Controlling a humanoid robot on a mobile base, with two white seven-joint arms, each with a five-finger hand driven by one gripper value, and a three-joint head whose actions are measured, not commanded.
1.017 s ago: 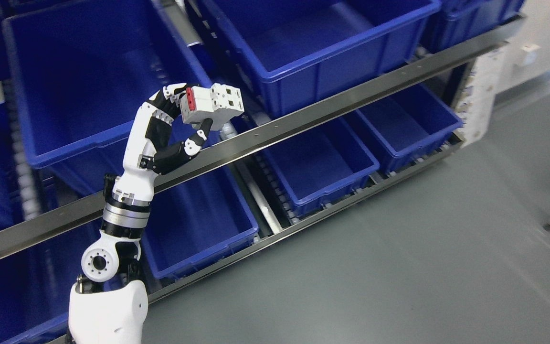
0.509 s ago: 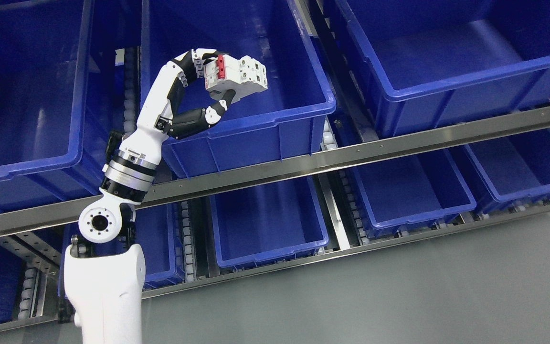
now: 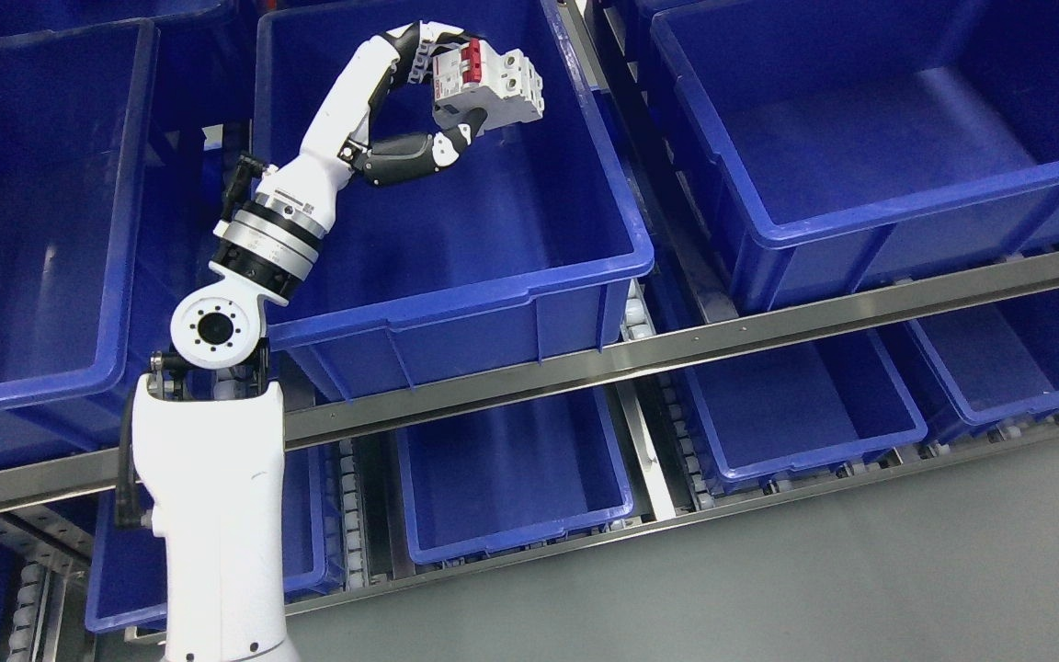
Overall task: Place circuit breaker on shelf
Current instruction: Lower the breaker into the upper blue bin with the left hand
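Note:
My left hand [image 3: 447, 97] is shut on a white circuit breaker [image 3: 493, 87] with a red switch. It holds the breaker in the air over the far part of the middle blue bin [image 3: 456, 294] on the upper shelf level. The breaker is above the bin's inside and does not touch its floor. My left arm [image 3: 217, 478] rises from the bottom left and crosses the bin's left front corner. My right arm is out of view.
Blue bins stand left [image 3: 33, 230] and right [image 3: 860, 138] of the middle bin. A steel shelf rail [image 3: 677, 349] runs across below them. More blue bins [image 3: 511, 478] sit on the lower level. Grey floor [image 3: 814, 579] lies at the lower right.
The camera view has shifted across the frames. My left hand has carried the breaker up and further in over the middle bin, still gripped.

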